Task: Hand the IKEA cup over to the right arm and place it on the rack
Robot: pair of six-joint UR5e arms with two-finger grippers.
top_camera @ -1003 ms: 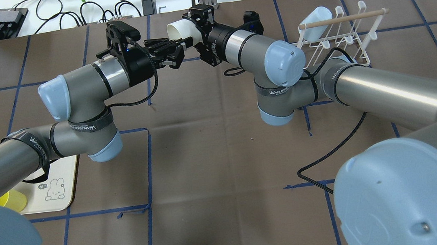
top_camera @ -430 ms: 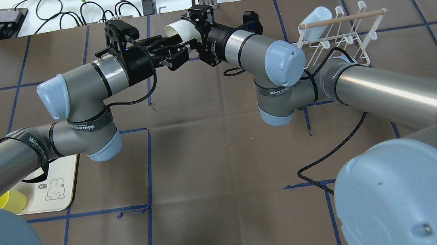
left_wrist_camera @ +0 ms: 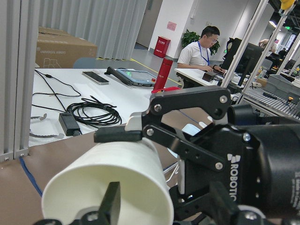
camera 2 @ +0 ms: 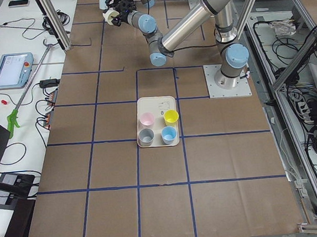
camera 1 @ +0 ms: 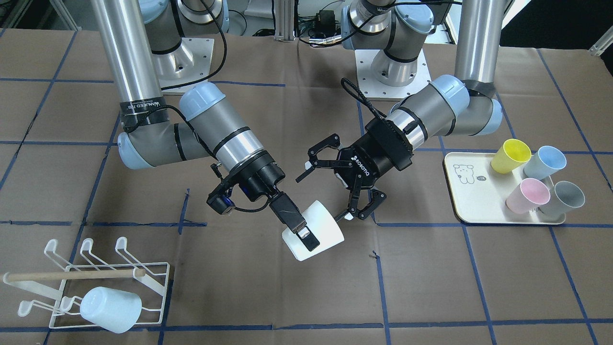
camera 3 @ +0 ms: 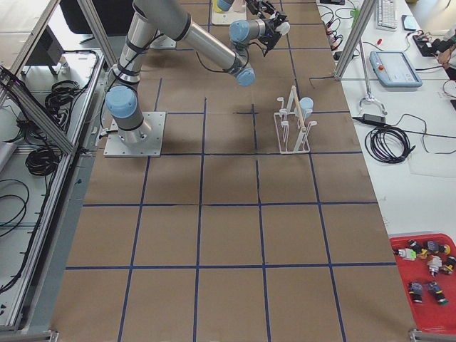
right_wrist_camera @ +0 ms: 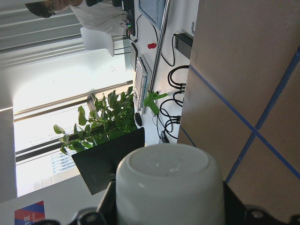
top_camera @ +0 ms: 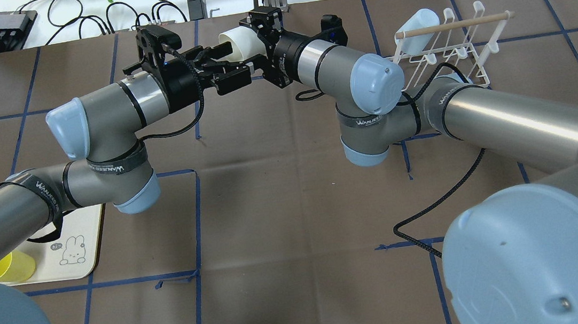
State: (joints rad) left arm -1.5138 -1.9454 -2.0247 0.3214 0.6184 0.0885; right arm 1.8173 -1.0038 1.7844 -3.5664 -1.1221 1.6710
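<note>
A white cup (camera 1: 322,224) is held above the table in my right gripper (camera 1: 306,232), which is shut across its body. The cup also shows in the overhead view (top_camera: 237,42), in the right wrist view (right_wrist_camera: 168,187) base-on, and in the left wrist view (left_wrist_camera: 117,183) mouth-on. My left gripper (camera 1: 328,189) is open and empty right beside the cup's mouth, its jaws spread wide; in the overhead view (top_camera: 224,64) it sits just left of the cup. The white wire rack (camera 1: 72,276) stands on the robot's far right (top_camera: 462,50).
A pale blue cup (camera 1: 110,309) hangs on the rack. A cream tray (camera 1: 471,201) on the robot's left holds yellow (camera 1: 511,155), blue (camera 1: 543,162), pink (camera 1: 527,195) and grey (camera 1: 567,197) cups. Cables and a person lie beyond the table's far edge.
My left arm has shifted slightly left and toward the far edge, with its open gripper close by the cup's mouth. The right gripper and the cup have barely moved.
</note>
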